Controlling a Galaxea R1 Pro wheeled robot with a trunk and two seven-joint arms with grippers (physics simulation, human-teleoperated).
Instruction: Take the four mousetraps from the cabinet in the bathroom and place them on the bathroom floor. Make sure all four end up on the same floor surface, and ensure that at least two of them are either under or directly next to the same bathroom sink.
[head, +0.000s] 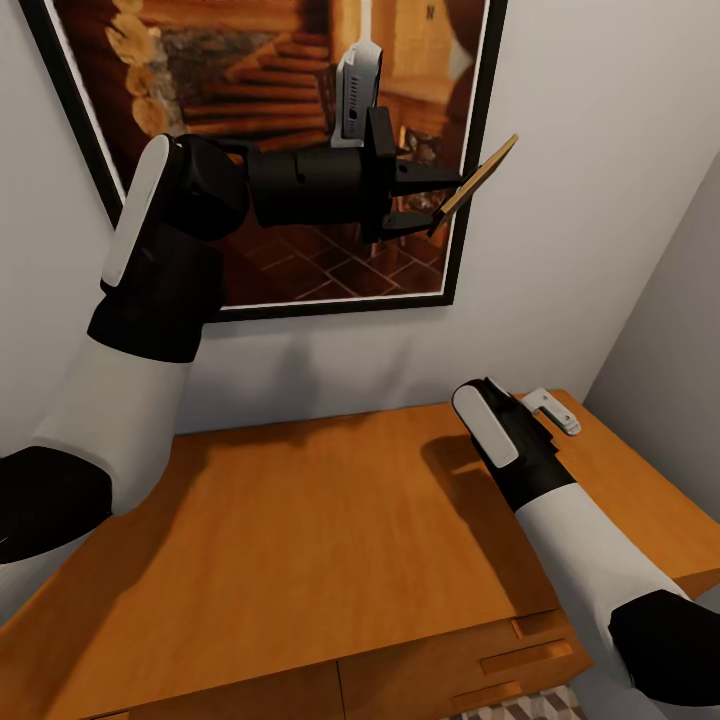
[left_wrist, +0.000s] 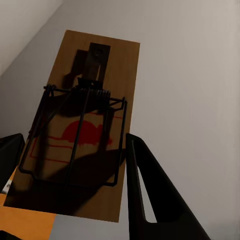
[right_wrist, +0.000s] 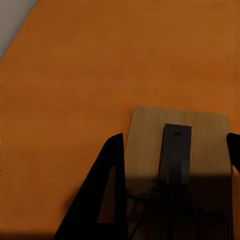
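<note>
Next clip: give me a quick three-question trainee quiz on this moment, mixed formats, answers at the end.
1. True or false: the left tool holds a mousetrap up in front of the framed picture.
2. Multiple choice: the mousetrap between the right tool's fingers is over A) the tiled floor, B) the cabinet top, C) a sink.
3. Fill in: the printed shape on the raised trap's board is coloured ____.

Key: 1 true; 2 B; 3 red.
</note>
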